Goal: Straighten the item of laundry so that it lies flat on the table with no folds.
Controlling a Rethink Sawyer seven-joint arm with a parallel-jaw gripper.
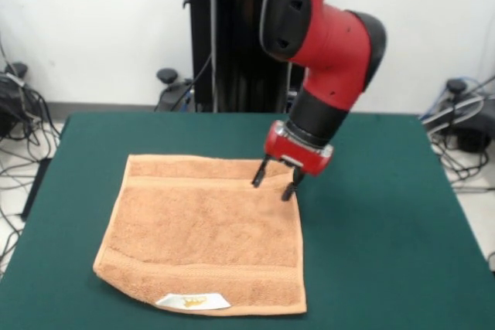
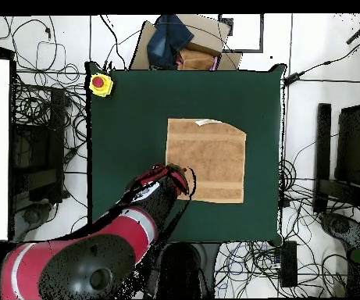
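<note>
The orange-tan towel (image 1: 205,233) lies spread on the dark green table (image 1: 379,214), with woven border bands and a white label (image 1: 193,301) on its near edge. Its near left corner looks slightly rounded or tucked. In the overhead view the towel (image 2: 210,156) sits near the table's (image 2: 128,117) middle, with its top right corner cut off at a slant. My gripper (image 1: 274,183) hangs just above the towel's far right corner, open and empty, fingers pointing down. In the overhead view the gripper (image 2: 179,173) is at the towel's lower left corner.
A yellow box with a red button (image 2: 100,83) sits on the table's corner. Cardboard box and blue cloth (image 2: 179,39) lie beyond the table's edge. Cables and equipment (image 1: 23,106) surround the table on the floor.
</note>
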